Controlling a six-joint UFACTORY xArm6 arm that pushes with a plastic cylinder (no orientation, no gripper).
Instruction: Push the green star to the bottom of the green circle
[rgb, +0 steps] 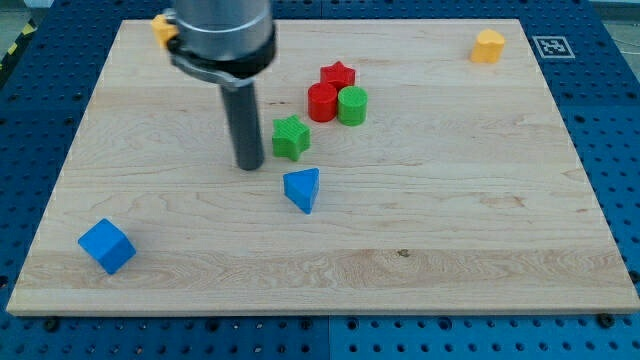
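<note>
the green star (291, 137) sits on the wooden desk (450, 200) a little above the middle of the view, just at 3 o'clock of my tip (249, 166), with a narrow gap showing between the two. the rod carries no jaws, so nothing on it stands apart, together or clamped; its dark shaft drops straight from a wide grey collar near the view's top. the green circle (352, 105) lies at about 2 o'clock from the star, near but apart from it. a red circle (322, 102) touches the green circle on its 9 o'clock side, and a red star (338, 75) rests against both at their 12 o'clock. a blue triangle (302, 189) lies just at 6 o'clock of the green star. a blue cube (106, 246) sits well away at 8 o'clock, near the desk's lower left corner. a yellow block (489, 46) stands by the upper right corner, and an orange block (162, 28) shows partly behind the collar at the upper left.
</note>
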